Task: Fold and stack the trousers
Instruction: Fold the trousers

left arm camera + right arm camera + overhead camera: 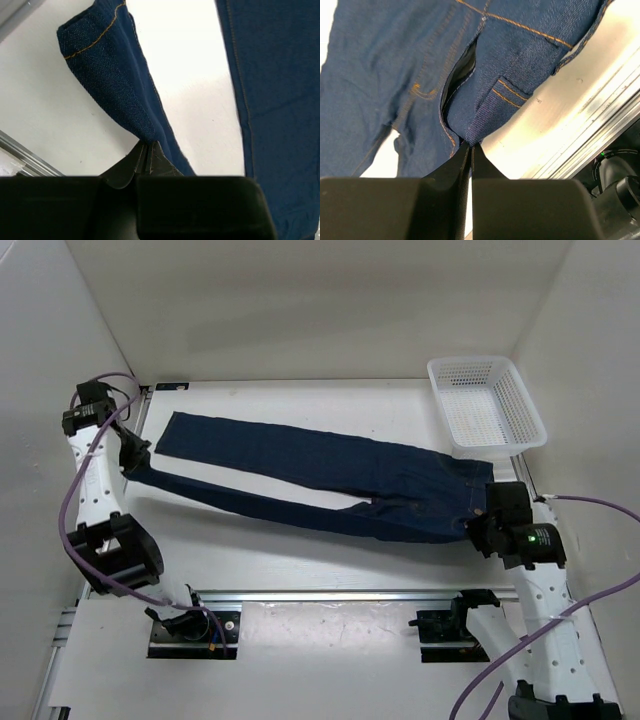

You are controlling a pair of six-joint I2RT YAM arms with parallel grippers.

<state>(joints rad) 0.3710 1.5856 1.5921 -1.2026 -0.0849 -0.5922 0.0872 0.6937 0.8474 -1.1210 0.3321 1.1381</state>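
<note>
The trousers (pixel 320 475), dark navy jeans, lie stretched across the table, legs to the left and waist to the right. My left gripper (pixel 133 457) is shut on the hem end of the near leg (pixel 115 85) and lifts it high. My right gripper (pixel 478 525) is shut on the near side of the hip, by a pocket with orange stitching. The far leg (pixel 280 100) lies flat on the table.
A white mesh basket (pixel 487 403) stands at the back right corner. A metal rail (pixel 340 595) runs along the table's near edge, also in the right wrist view (pixel 600 130). White walls close in the left, back and right sides.
</note>
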